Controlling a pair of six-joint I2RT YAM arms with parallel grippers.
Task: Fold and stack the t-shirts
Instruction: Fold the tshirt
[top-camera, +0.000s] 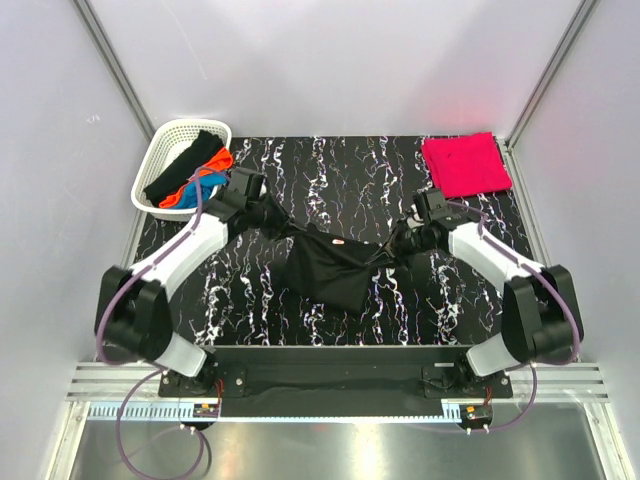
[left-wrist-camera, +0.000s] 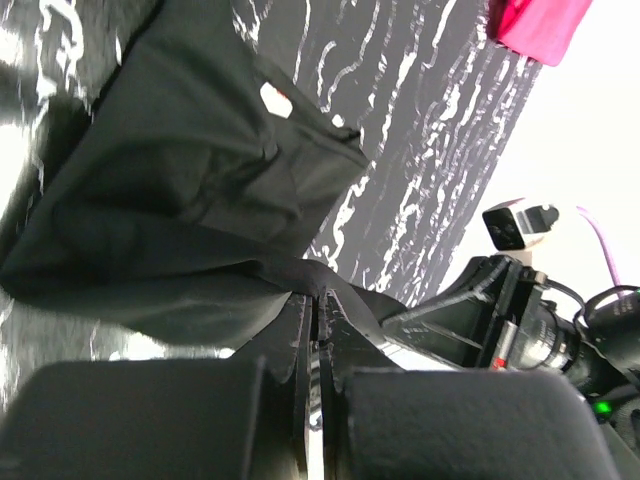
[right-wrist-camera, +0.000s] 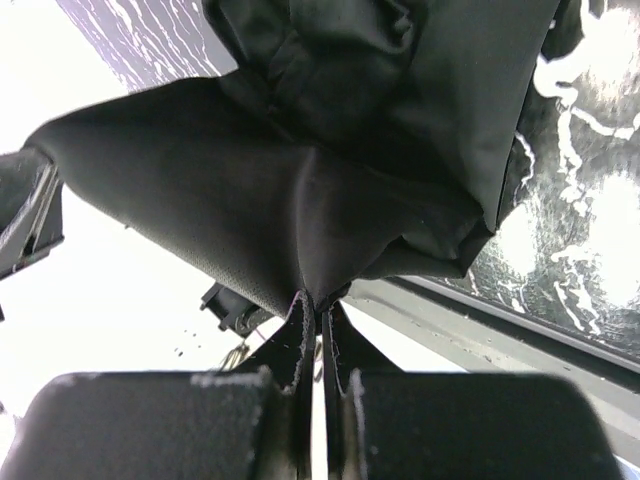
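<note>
Black t-shirt (top-camera: 325, 270): hangs over table (top-camera: 350, 170) centre, sagging bunched between left gripper (top-camera: 283, 230) and right gripper (top-camera: 393, 247), each pinched tight on an edge, probably to spread it flat for folding. Red t-shirt (top-camera: 465, 165): folded, far right corner.

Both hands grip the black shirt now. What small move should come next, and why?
Probably draw the left hand and right hand slightly apart: both are shut on the black t-shirt, which sags bunched between them, so it cannot yet lie flat for folding.
</note>
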